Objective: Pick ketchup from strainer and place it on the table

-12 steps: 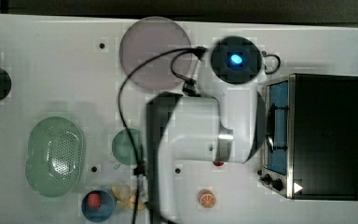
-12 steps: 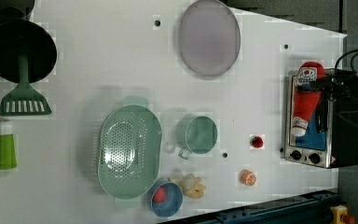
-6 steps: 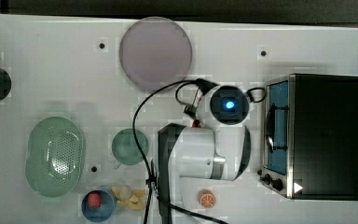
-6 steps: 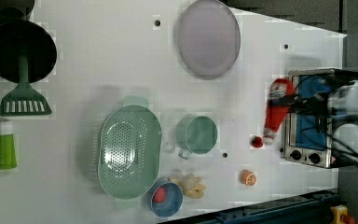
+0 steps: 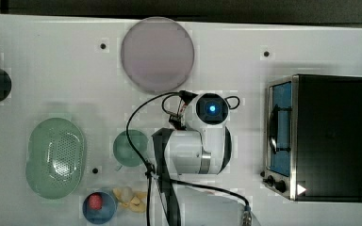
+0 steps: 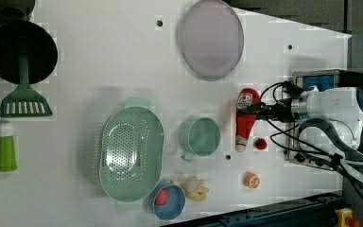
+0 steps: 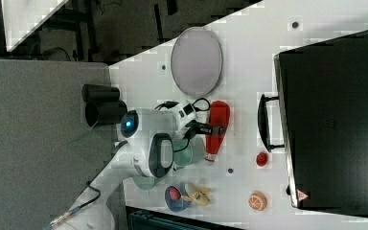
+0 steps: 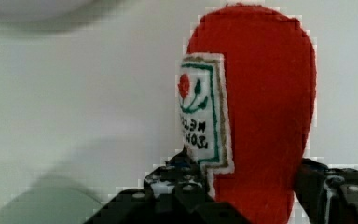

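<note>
The red ketchup [image 6: 246, 119] with its white label is between my fingers; my gripper [image 6: 259, 111] is shut on its wide body. In the left view it points cap-down between the teal cup and the oven. The wrist view has the ketchup [image 8: 261, 116] close up, a dark finger [image 8: 182, 184] on one side of it and another on the opposite side. In the right view the ketchup [image 7: 217, 128] lies along the white table [image 7: 249, 62]; I cannot tell if it touches. The pale green strainer [image 6: 131, 151] stands empty at the left view's left, far from the gripper. In the top view the strainer [image 5: 56, 157] is at the left.
A teal cup [image 6: 199, 136] stands just beside the bottle, and a small red ball [image 6: 261, 143] lies near its cap. The toaster oven [image 5: 318, 136] is close behind the arm. A lilac plate [image 6: 210, 38], a blue bowl [image 6: 168, 201], an orange slice [image 6: 251, 179] and a green spatula [image 6: 23, 94] lie around.
The gripper has carried the ketchup from in front of the oven toward the left view's left, to a spot beside the teal cup. The grip on it has held.
</note>
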